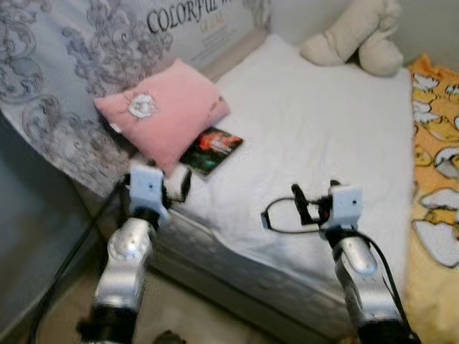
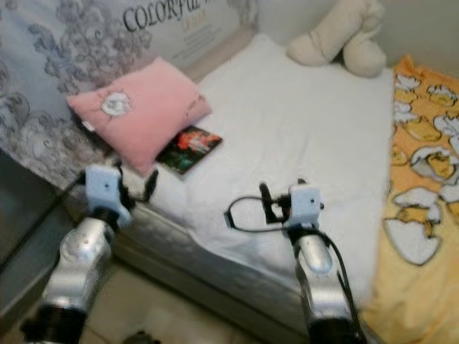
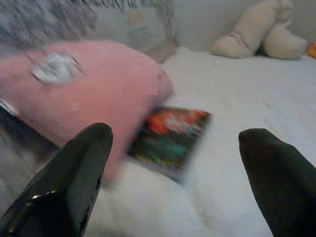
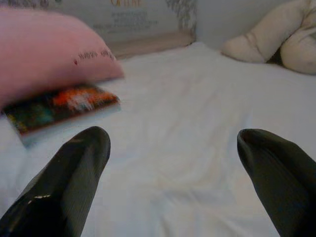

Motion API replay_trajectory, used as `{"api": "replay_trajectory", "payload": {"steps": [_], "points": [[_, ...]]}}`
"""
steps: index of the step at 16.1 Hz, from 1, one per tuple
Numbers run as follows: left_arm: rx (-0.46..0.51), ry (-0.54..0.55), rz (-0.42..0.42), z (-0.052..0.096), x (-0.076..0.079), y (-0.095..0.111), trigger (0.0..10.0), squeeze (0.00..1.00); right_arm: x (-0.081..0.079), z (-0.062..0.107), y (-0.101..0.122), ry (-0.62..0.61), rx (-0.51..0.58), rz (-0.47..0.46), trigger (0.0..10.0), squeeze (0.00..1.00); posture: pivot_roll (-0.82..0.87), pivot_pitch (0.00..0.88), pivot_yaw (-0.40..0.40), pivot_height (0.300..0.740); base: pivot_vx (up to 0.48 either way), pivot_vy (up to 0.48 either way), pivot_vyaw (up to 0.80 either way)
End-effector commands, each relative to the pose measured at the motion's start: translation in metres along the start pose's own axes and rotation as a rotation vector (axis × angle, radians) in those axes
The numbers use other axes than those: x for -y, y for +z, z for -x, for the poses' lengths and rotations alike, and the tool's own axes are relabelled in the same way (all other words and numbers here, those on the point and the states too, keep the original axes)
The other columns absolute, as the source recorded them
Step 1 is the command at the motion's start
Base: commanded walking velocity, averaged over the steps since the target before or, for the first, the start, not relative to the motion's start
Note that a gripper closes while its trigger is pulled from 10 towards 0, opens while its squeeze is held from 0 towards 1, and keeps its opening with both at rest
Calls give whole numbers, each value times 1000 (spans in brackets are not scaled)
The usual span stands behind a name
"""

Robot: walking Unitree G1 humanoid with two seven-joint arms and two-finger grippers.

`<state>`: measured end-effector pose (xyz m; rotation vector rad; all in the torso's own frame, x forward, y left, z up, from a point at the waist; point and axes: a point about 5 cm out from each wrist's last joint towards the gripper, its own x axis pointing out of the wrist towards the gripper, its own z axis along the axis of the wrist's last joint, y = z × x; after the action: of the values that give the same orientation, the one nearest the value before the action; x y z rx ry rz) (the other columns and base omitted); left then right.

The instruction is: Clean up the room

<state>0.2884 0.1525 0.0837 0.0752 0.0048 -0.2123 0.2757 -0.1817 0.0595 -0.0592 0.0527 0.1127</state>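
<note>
book on the bed, both pincers spread

book (image 1: 211, 150) with a dark, colourful cover lies flat on the white bed (image 1: 323, 129), its far corner tucked just under the edge of the pink pillow (image 1: 163, 113). the pillow leans against a grey patterned headboard panel (image 1: 64, 72) printed with large letters. at the far end of the bed rests a cream plush toy (image 1: 356, 34), well apart from the book. an orange blanket with a white duck print (image 1: 437, 165) runs along the bed's right side.

my left pincer (image 1: 176, 188) hovers at the near corner of the mattress, just beside the pillow, fingers (image 3: 74, 173) spread wide with the book between them in the wrist view. my right pincer (image 1: 301, 204) hangs over the near part of the sheet, also spread and holding nothing, a black cable (image 1: 276, 222) looping beside it.
</note>
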Motion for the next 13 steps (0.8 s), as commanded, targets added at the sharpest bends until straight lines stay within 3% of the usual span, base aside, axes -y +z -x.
{"api": "replay_trajectory", "payload": {"steps": [1,3,6,9,10,11,12,13], "points": [[-8,3,-49,6,-9,0,10000,0,1,-1,3,-8,28,-41,10000,0,132,0,-39,740,0,0,444],[-34,8,-62,12,-12,-7,10000,0,1,3,-3,1,14,-56,10000,0,125,0,-28,740,0,-131,409],[-8,-35,-58,7,8,-3,10000,0,-2,3,-4,22,13,-58,10000,0,102,0,-18,740,0,-480,406],[-10,-38,-47,8,11,-3,10000,0,1,2,-4,19,11,-51,10000,0,90,0,-7,740,0,-480,406],[-31,-48,42,5,12,-4,10000,0,5,2,-4,-18,2,-25,10000,0,79,0,1,740,0,-480,0],[-27,-41,72,2,12,-3,10000,0,7,2,-3,-32,7,-23,10000,0,70,0,8,740,0,-480,0],[-32,-12,101,-2,8,-3,10000,0,8,1,-1,-43,21,-18,10000,0,57,0,16,740,0,0,0],[-52,6,72,-9,8,-3,10000,0,11,-2,6,-72,45,-26,10000,0,33,0,28,740,0,0,688]]}}
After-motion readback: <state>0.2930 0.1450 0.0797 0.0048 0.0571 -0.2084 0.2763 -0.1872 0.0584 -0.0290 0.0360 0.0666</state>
